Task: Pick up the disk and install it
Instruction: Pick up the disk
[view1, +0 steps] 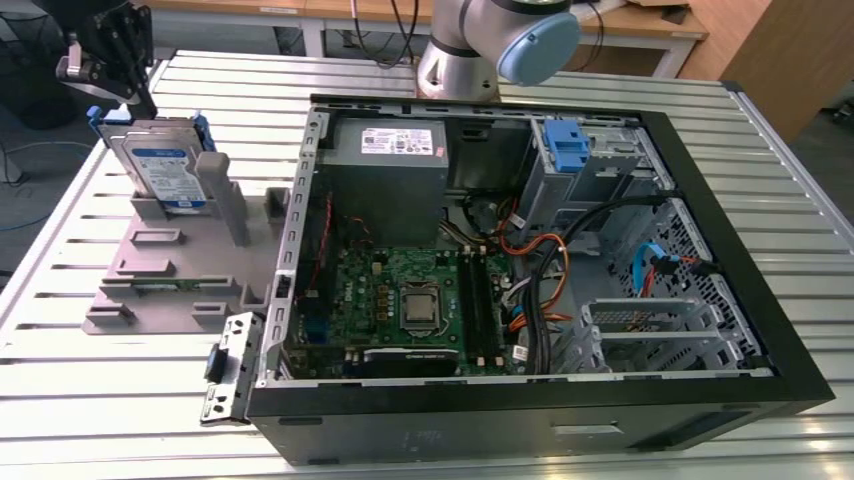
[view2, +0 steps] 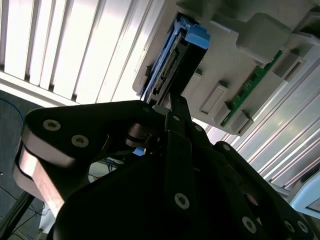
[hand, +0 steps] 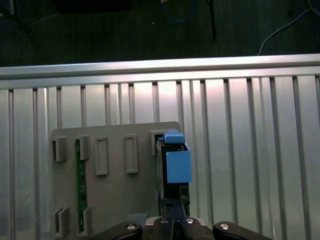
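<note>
One slatted metal table (view1: 120, 400) spans the scene, and on it lies one black computer case (view1: 534, 420) on its side, open to the camera. One arm (view1: 514, 40) rises behind the case. On the exterior view's left of the case sits one grey stand (view1: 174, 270), close to the case wall.

Into the case now: one grey power box (view1: 387, 170) with a white sticker, one green main board (view1: 387, 290) in front of it, and one bare blue bracket (view1: 567, 145) up in the far bay, towards the exterior view's right.

And there's the disk (view1: 163, 165), just the one, standing upright on its edge in the stand, label facing the camera, blue frame around it. It is well apart from the case's bay. One thin green circuit strip (hand: 78, 185) lies slotted in the stand too, apart from the disk.

One gripper (view1: 127, 90) hangs tilted over the stand, just above the disk's upper edge. In the first wrist view the disk (hand: 177, 162) shows edge-on, straight out from the gripper (hand: 172, 207). In the second wrist view the gripper (view2: 172, 107) lines up with the disk's (view2: 172, 65) end. The fingers look pressed together with nothing between them. Whether they touch the disk, I cannot tell.
</note>
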